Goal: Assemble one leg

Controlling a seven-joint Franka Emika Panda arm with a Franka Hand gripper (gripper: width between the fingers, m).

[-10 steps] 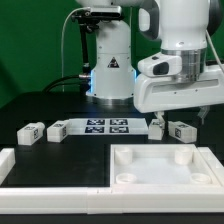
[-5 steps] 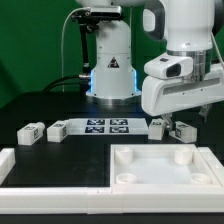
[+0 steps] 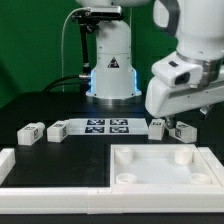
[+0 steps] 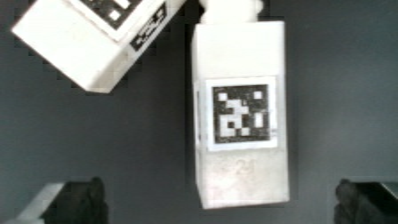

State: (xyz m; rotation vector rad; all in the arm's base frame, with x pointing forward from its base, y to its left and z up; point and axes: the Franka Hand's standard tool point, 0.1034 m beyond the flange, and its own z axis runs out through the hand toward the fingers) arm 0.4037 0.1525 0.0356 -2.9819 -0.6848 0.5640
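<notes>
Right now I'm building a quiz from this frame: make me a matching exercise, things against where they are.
Things: 1 marker board; 2 white panel; 3 gripper.
Places: a over the legs on the exterior view's right; b front, exterior view's right; c middle, between two pairs of legs.
Pairs: 1-c; 2-b; 3-a.

Over the last second the arm's wrist housing (image 3: pixel 185 85) has swung toward the exterior view's right, away from the marker board (image 3: pixel 105 126), and tilted slightly. The end effector (image 3: pixel 168 121) seems to have stayed at about the same height over the worktop (image 3: pixel 40 100). More of the leg (image 3: pixel 183 131) past the board's end is now uncovered.
</notes>
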